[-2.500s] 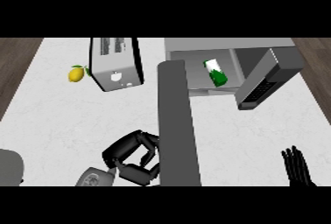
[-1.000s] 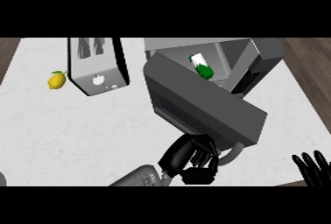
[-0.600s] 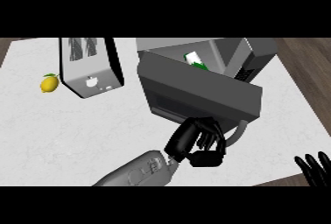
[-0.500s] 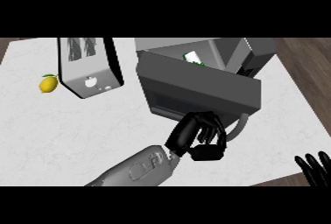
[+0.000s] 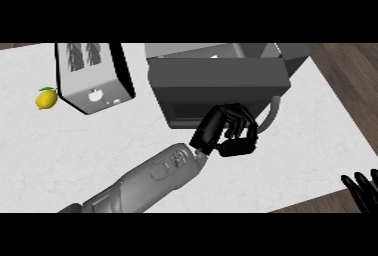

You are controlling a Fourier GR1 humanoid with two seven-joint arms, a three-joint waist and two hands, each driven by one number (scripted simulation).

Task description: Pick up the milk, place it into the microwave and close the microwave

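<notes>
The left robot hand [image 5: 227, 131], fingers curled and holding nothing, presses against the microwave [image 5: 218, 85] door's front on the white worktop [image 5: 88, 145]. The milk is hidden. The right robot hand [image 5: 362, 189] rests open at the lower right. A toaster [image 5: 92, 75] and lemon [image 5: 46, 98] sit left.

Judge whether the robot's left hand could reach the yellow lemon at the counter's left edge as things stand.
Probably yes: the black left hand is at the grey microwave door, with only the toaster's front corner partly between it and the yellow lemon.
</notes>
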